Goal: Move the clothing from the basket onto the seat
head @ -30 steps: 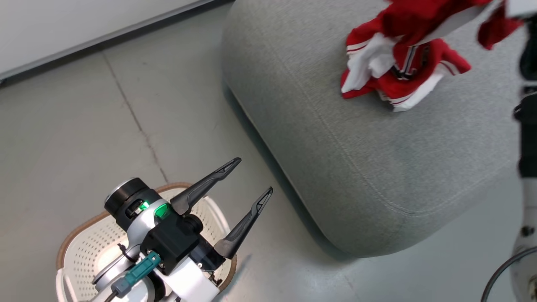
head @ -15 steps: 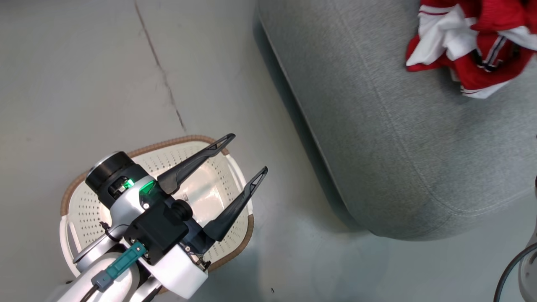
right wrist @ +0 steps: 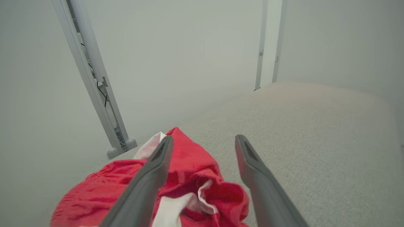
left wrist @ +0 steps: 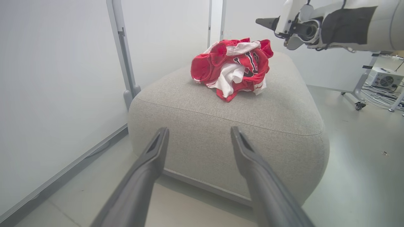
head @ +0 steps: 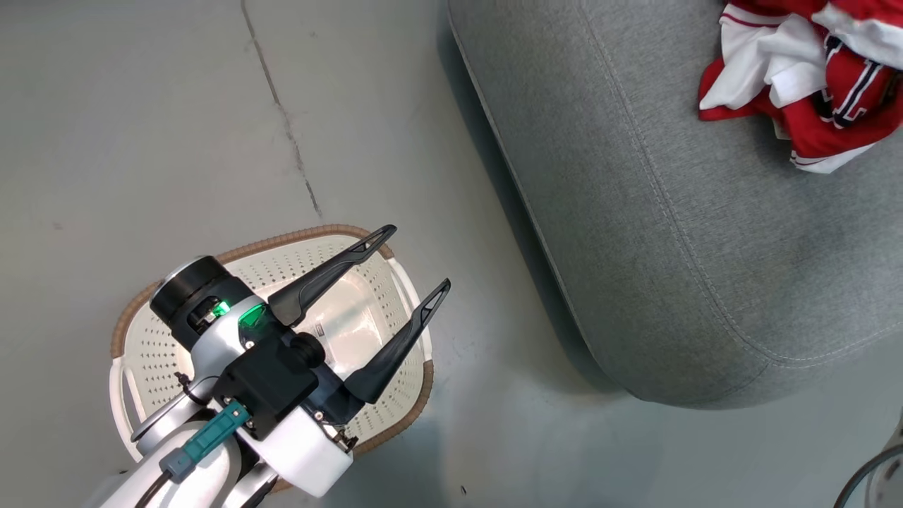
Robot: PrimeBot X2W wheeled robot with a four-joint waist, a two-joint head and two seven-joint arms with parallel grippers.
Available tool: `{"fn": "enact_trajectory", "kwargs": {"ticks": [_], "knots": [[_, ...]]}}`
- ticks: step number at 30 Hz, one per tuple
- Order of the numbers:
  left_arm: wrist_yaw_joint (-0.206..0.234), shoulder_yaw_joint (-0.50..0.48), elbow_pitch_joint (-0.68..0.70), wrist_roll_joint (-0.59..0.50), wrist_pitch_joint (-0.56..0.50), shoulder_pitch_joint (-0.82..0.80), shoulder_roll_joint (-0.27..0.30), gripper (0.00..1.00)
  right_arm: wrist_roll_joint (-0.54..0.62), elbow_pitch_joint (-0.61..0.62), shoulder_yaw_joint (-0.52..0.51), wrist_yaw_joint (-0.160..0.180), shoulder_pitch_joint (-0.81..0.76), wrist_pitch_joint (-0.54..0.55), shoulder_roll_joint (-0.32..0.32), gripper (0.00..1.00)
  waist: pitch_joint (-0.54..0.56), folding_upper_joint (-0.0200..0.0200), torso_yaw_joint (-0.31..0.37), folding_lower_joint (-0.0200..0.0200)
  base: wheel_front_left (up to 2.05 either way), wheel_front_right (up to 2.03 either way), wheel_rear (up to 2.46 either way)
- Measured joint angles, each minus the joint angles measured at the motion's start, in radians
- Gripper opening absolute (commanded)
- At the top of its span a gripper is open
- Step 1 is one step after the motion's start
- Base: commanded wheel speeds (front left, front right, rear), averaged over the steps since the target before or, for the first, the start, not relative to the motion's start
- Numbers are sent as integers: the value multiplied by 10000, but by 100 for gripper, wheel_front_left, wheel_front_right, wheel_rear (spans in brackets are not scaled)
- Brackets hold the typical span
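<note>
The clothing (head: 804, 85) is a crumpled pile of red garments with white panels and dark lettering, lying on the seat (head: 670, 247), a big grey cushion. In the left wrist view the clothing (left wrist: 233, 67) rests on the far part of the seat (left wrist: 227, 126). The basket (head: 211, 255) stands on the floor left of the seat; what shows of its inside is bare white plastic. My left gripper (head: 419, 256) hovers open over the basket, fingers empty (left wrist: 199, 130). My right gripper (right wrist: 204, 138) is open just above the clothing (right wrist: 189, 176), holding nothing.
Grey floor with a thin crack (head: 282, 120) runs between basket and seat. White wall panels with metal posts (left wrist: 121, 53) stand behind the seat. A wheeled stand, cables and a grey box (left wrist: 383, 77) are off to the right. A cable (head: 864, 473) shows at the lower right.
The head camera has tilted and shifted. A red garment that hung at the top right a second ago now lies on the pile. My left gripper stays open over the basket.
</note>
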State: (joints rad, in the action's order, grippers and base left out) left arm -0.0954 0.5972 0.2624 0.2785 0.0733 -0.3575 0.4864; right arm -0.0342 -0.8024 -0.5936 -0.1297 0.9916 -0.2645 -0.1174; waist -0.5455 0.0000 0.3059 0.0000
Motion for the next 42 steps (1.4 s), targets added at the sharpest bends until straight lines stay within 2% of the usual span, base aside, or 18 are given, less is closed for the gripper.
{"fn": "enact_trajectory", "kwargs": {"ticks": [3, 15, 21, 26, 34, 42], "knots": [[104, -8, -153, 75, 142, 22, -115, 100, -21, 508, 439, 0, -617, 2, 75, 100, 233, 0, 12, 0, 0, 0, 0], [974, -441, -1208, 656, 972, 640, -740, 100, -337, 2836, 2867, 0, -3014, 2, 477, 100, 1653, 0, -235, 0, 0, 0, 0], [1427, -815, -1908, 1091, 1360, 988, -1175, 100, -435, 4090, 3820, 0, -4663, 201, 673, 100, 2433, 0, -847, -1, 0, 0, 0], [1710, -1089, -2353, 1344, 1565, 1247, -1375, 100, -1170, 5074, 4658, -4, -5888, 809, 706, 100, 2931, 0, -1483, 0, 0, 0, 0], [2130, -1613, -2938, 1639, 1739, 1701, -1515, 100, -1572, 6550, 5348, -2, -7621, 1689, 694, 100, 3688, 0, -2619, -1, 0, 0, 0], [2502, -2186, -3348, 1994, 1827, 2327, -1578, 100, -1848, 7277, 5843, -2, -8782, 2213, 702, 100, 4445, 0, -3412, -1, 0, 0, 0]]}}
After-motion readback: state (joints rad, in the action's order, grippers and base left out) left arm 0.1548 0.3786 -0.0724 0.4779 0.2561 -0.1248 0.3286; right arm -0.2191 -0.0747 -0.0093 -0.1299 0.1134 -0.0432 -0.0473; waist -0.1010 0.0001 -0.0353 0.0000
